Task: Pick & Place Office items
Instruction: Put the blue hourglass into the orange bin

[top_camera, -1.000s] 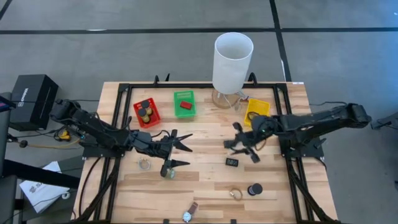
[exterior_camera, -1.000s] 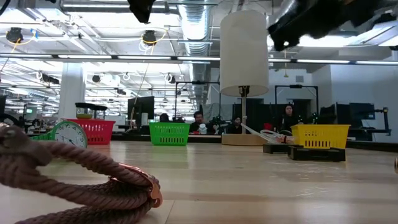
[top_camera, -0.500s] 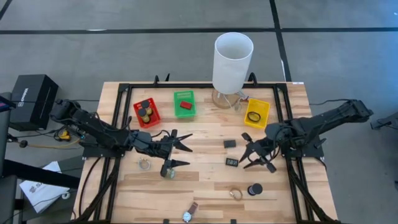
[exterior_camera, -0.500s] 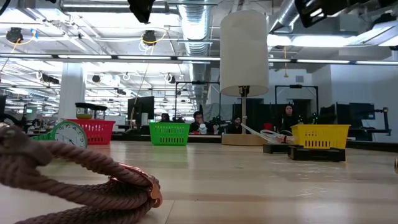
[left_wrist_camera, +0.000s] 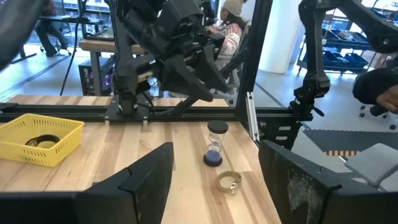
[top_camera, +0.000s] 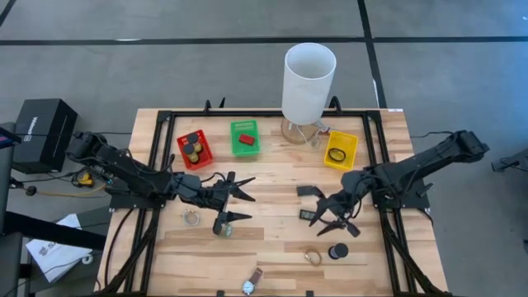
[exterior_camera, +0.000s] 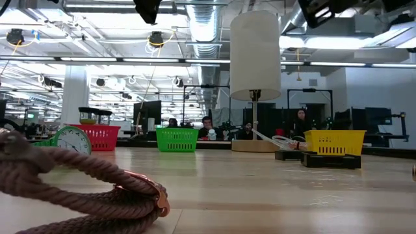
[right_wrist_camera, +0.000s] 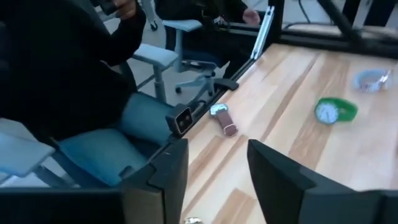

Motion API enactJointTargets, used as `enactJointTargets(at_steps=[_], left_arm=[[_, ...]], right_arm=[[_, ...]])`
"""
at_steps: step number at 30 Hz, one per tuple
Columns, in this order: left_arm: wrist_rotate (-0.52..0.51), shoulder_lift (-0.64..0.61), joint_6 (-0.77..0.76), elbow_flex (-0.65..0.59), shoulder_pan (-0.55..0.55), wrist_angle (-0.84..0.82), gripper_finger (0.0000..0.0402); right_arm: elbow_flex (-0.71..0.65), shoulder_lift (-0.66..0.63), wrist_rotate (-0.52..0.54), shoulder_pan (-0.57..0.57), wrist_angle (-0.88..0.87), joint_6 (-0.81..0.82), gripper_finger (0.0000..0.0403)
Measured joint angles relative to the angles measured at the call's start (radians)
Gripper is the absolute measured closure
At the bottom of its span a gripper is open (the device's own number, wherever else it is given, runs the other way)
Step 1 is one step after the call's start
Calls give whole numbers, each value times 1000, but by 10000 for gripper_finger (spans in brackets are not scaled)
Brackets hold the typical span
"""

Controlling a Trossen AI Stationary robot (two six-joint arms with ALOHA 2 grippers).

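R pincer [top_camera: 326,223] hangs w/ fingers apart and empty over the desk [top_camera: 272,186], right by a small black block [top_camera: 307,215]; looks like the reach-in step for the next pick, so next move prob calls for dropping over that block and closing on it, then carrying to a bin. L pincer [top_camera: 239,198] waits mid-desk, fingers apart, nothing held, w/ the green wristwatch just beside it. Still loose on the desk: another black block [top_camera: 306,190], black cylinder [top_camera: 337,251], ring [top_camera: 313,257], wristwatch [top_camera: 252,282], clear wristband [top_camera: 191,219].
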Motion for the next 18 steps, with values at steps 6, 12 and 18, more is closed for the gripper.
enactJointTargets(at_steps=[6, 12, 18], left_arm=[[0, 0, -83, 0, 0, 0, 170], [0, 0, -88, 0, 0, 0, 170], [0, 0, -88, 0, 0, 4, 170]], right_arm=[[0, -76, 2, 4, -16, -127, 199], [0, -196, 31, 7, -183, -128, 170], [0, -194, 85, 67, -330, -39, 168]])
